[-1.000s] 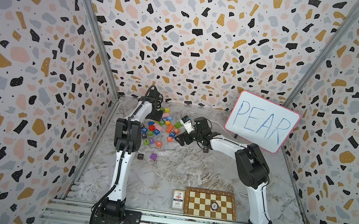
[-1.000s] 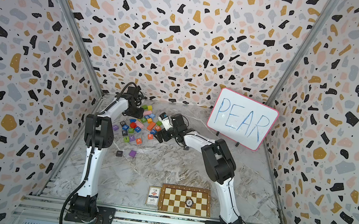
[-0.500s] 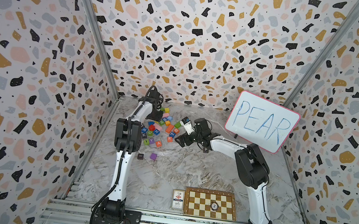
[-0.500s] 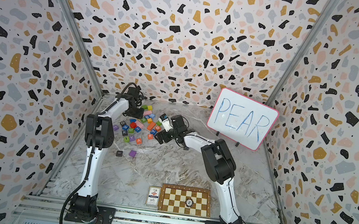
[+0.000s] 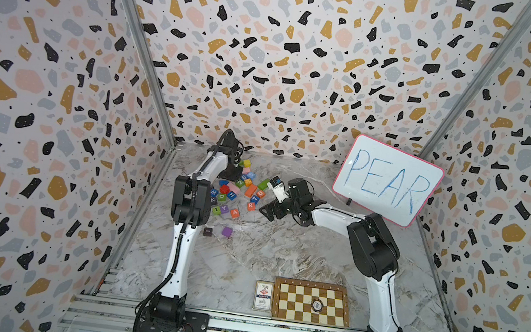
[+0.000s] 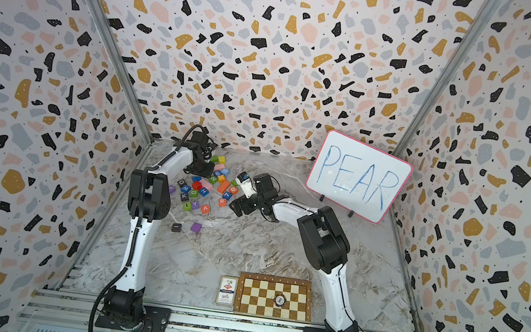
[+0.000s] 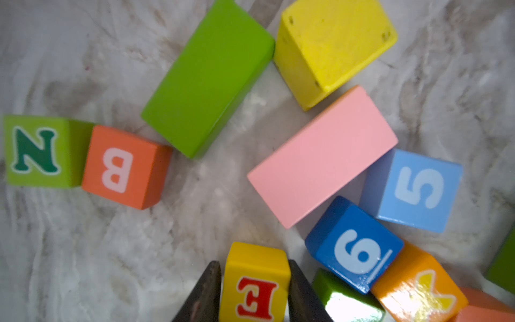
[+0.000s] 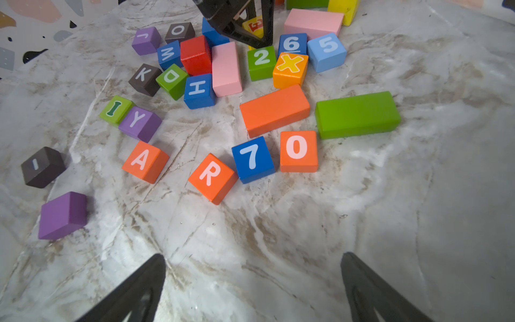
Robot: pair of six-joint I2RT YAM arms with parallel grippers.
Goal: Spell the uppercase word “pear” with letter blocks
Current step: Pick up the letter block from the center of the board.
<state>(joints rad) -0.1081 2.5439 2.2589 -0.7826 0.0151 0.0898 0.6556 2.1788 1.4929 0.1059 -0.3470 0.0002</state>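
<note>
left claw [image 7: 254, 266] closing on e block [image 7: 255, 295] | right claw [image 8: 253, 256] wide, hovering low

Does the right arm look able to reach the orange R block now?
Probably yes: the open right pincer faces the R block across bare table; only the 7 block crowds one corner.

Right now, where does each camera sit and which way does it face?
Both top views: high in front, facing down at the marbled table; left arm, right arm show.
Left wrist: above the pile, facing down; left claw is closing on the yellow wooden cube with red E.
Right wrist: low, facing the pile; open right claw shows.
Shared: both wrist views show that cube.
</note>
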